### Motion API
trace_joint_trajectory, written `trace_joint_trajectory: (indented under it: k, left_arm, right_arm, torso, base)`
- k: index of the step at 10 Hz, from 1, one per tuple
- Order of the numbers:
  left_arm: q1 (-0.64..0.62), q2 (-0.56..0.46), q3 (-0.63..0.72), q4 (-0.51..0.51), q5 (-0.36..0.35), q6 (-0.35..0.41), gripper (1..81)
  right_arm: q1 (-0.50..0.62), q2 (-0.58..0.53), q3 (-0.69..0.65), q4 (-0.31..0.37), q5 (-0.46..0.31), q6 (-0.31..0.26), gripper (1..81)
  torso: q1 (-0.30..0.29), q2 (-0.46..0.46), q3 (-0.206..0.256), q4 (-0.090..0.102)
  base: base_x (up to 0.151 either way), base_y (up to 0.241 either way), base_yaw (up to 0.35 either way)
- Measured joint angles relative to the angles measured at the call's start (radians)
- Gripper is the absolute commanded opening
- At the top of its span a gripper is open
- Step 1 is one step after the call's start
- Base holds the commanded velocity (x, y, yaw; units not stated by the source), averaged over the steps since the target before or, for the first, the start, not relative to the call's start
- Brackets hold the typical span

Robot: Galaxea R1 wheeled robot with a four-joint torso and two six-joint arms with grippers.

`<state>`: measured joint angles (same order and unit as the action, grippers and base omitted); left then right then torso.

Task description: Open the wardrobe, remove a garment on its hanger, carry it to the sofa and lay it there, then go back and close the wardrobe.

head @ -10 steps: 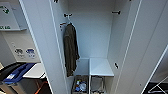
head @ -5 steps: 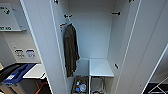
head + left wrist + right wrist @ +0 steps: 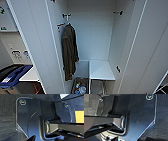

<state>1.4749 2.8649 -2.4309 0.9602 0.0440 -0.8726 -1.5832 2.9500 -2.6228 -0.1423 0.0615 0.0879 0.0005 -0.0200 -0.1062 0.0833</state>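
Left hand (image 3: 31, 138), right hand (image 3: 115, 138) blurred — wardrobe (image 3: 95, 37) open (olive jacket (image 3: 68, 52) inside).

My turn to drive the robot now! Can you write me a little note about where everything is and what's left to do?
Grippers: I can't tell from the wrist views whether either is open or shut.
Wardrobe: both doors stand open.
Inside: an olive-green jacket hangs at the left; a white shelf sits low on the right, with a bin of small items below.
Done: wardrobe opened.
Left: closing the wardrobe. The maroon jacket is not hanging inside.
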Motion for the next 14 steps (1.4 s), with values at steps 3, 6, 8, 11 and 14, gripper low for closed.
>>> trace_joint_trajectory:
  k: [3, 6, 8, 11, 14]
  left_arm:
    - [0.000, -0.001, 0.000, 0.000, 0.000, 0.000, 81.1]
    - [0.000, -0.001, 0.000, 0.000, -0.004, 0.000, 81.1]
    - [0.012, -0.007, 0.000, -0.001, -0.004, -0.005, 81.1]
    - [0.013, -0.071, 0.037, -0.045, -0.015, -0.021, 81.1]
    - [0.014, -0.198, 0.151, -0.091, -0.056, -0.023, 81.1]
  right_arm:
    - [0.001, 0.005, -0.004, 0.000, 0.000, 0.000, 81.1]
    - [0.003, 0.007, -0.004, 0.000, 0.002, 0.000, 81.1]
    - [-0.001, 0.004, -0.004, 0.001, -0.001, 0.000, 81.1]
    - [0.001, -0.019, 0.035, 0.001, 0.002, 0.000, 81.1]
    - [0.011, -0.110, 0.190, 0.002, 0.002, 0.003, 81.1]
  torso:
    - [0.000, 0.000, 0.000, 0.000]
    - [0.001, 0.001, 0.000, 0.000]
    - [0.001, 0.001, 0.000, 0.000]
    - [0.001, 0.001, 0.000, 0.000]
    - [0.001, 0.001, 0.000, 0.000]
  base:
    - [0.073, 0.000, 0.000]
    - [0.000, 0.000, 0.000]
    - [0.000, 0.000, 0.000]
    - [0.000, 0.000, 0.000]
    - [0.000, 0.000, 0.000]
